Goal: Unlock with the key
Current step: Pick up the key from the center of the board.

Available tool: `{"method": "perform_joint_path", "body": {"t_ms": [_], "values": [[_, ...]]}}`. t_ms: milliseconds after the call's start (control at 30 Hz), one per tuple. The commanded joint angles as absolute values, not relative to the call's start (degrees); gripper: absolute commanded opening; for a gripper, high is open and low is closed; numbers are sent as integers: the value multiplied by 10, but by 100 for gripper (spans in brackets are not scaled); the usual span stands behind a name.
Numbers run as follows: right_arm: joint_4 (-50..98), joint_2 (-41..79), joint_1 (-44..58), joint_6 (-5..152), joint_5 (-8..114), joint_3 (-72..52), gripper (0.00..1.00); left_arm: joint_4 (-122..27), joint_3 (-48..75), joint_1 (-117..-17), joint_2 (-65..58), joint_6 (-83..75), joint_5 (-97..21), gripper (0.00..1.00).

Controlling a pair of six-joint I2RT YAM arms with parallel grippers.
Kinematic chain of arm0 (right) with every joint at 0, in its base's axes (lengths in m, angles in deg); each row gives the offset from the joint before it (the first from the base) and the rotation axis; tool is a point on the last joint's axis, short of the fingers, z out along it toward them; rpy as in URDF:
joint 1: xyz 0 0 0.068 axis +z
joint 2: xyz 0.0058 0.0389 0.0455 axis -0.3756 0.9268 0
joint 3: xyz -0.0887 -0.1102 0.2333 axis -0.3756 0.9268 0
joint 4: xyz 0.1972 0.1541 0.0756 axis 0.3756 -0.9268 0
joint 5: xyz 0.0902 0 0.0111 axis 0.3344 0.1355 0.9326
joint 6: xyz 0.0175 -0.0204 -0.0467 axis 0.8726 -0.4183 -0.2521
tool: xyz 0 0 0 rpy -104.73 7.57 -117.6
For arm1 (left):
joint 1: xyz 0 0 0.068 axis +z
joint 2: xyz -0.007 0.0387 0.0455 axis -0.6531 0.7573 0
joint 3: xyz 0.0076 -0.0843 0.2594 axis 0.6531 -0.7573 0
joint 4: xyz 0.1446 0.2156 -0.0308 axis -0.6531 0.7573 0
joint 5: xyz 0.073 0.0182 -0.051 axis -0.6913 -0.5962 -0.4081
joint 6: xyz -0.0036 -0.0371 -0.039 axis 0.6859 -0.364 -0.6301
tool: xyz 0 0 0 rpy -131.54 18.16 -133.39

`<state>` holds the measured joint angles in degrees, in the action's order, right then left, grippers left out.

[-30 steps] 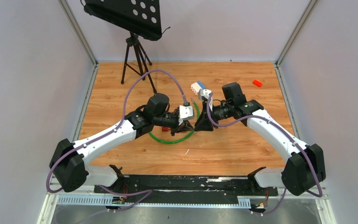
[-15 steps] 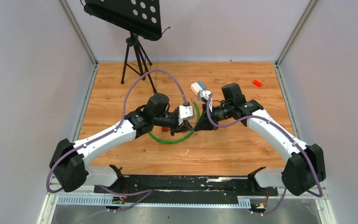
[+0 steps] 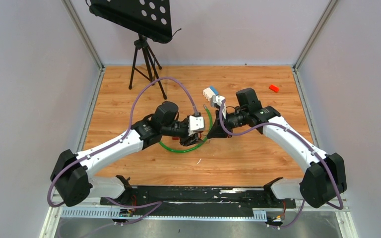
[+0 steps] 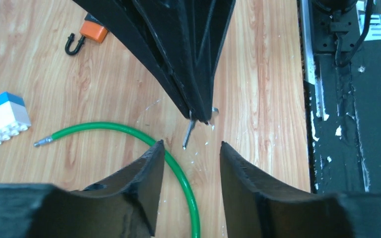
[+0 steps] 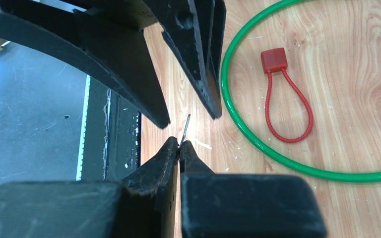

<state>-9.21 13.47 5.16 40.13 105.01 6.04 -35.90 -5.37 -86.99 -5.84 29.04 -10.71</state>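
From above, two arms are meeting over the middle of a wooden table (image 3: pixel 258 158). The left gripper (image 3: pixel 192 139) and right gripper (image 3: pixel 211 132) are pointing tip to tip above a green cable (image 3: pixel 178 149). A white and blue block (image 3: pixel 210 92) is lying beyond them, and an orange padlock (image 3: pixel 274 88) is sitting well apart at the far right.

In the left wrist view, the left gripper (image 4: pixel 191 148) is standing partly open, holding nothing. The right gripper (image 4: pixel 198 115) is reaching in from above, pinching a thin metal key (image 4: pixel 187 135), which is hanging just beyond the left fingertips, clear of the padlock (image 4: pixel 90 31).

In the right wrist view, the right gripper (image 5: pixel 179 147) is clamping the key (image 5: pixel 185 127) edge-on. A red cable lock (image 5: pixel 273 60) is lying inside the green cable (image 5: pixel 347 176).
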Motion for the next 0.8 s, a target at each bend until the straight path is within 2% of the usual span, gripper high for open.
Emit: {"method": "perform_joint_path", "body": {"t_ms": [0,167,200,333,567,767], "values": [[-101,117,50,384,1031,38,0,-361,-74,-871,-104,368,-159,65],[-115,100,42,383,998,45,0,-338,-98,-864,-118,445,-265,98],[-119,97,40,384,994,46,0,-330,-100,-862,-110,462,-295,100],[-122,76,18,386,993,53,0,-265,-81,-838,-52,518,-360,100],[-120,53,-11,390,1003,70,0,-145,1,-777,79,580,-348,100],[-120,61,-20,388,1006,73,0,-96,68,-766,164,602,-338,98]]}}
